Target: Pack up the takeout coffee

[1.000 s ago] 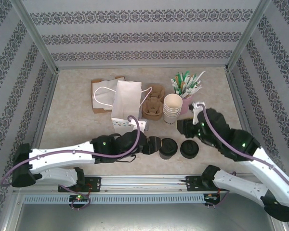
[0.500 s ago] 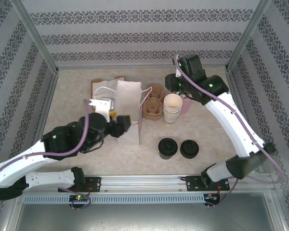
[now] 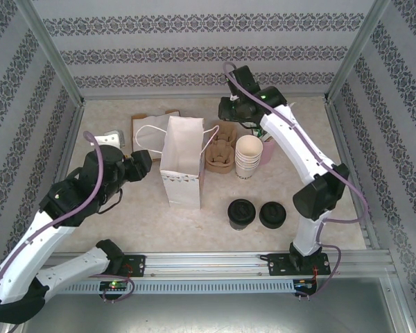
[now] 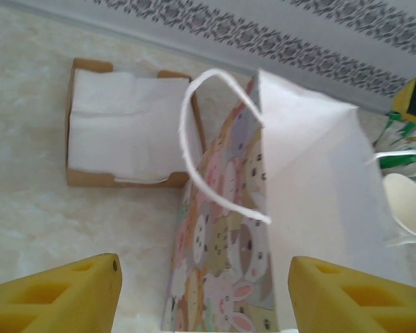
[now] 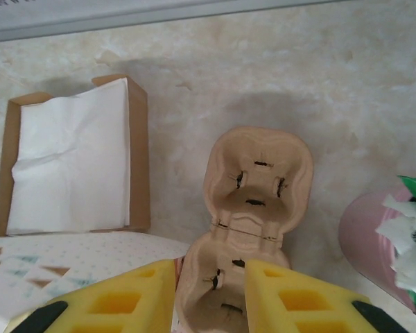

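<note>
Over on the left, the left gripper point(image 3: 142, 162) hangs spread wide and empty, facing the tall white paper bag point(image 3: 182, 163) that stands open-topped beside it. Right of the bag's foot, near the front of the desk point(image 3: 125, 208), the takeout coffee point(image 3: 241, 213), a small cream paper cup with a round black lid, stands upright. The bag sits between it and the left gripper. The right gripper point(image 5: 209, 269), partly open and empty, hovers at the back over the brown pulp cup carrier point(image 5: 258, 182), well apart from the coffee.

One paper bag point(image 3: 182, 163), one lidded cup point(image 3: 241, 211), one carrier point(image 3: 220, 154), perhaps five stacked cups point(image 3: 249, 156)
</note>
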`<act>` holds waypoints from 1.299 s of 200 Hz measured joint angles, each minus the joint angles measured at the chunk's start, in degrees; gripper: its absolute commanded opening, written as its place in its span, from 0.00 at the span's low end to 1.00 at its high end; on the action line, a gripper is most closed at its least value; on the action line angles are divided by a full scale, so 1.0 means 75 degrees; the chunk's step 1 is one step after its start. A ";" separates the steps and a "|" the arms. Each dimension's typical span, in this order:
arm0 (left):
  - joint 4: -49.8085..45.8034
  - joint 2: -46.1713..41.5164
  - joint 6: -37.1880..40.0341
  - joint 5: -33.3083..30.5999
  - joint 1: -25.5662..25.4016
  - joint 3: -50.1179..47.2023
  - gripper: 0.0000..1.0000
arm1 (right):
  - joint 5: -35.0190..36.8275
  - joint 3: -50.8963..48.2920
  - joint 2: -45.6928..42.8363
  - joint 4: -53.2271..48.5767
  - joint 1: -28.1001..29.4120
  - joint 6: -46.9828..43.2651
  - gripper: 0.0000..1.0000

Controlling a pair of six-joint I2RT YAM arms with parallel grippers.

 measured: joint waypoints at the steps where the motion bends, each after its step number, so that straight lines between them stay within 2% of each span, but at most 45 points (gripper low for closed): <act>1: -0.0006 -0.0003 -0.0003 0.0017 0.0032 -0.0017 0.66 | 0.0003 0.0012 0.0012 -0.0003 0.0000 0.0006 0.34; 40: -0.0085 -0.0306 -0.0119 0.0615 0.0793 -0.0388 0.67 | 0.0073 0.0562 0.0842 -0.0254 0.0073 0.0221 0.36; 80: -0.0085 -0.0551 -0.0277 0.1183 0.1239 -0.0679 0.68 | 0.0224 0.0694 0.1370 -0.0440 0.0102 0.0332 0.36; 260: -0.0050 -0.0938 -0.0647 0.2107 0.1303 -0.1180 0.70 | 0.0455 0.0825 0.2728 -0.0775 0.0143 0.0766 0.41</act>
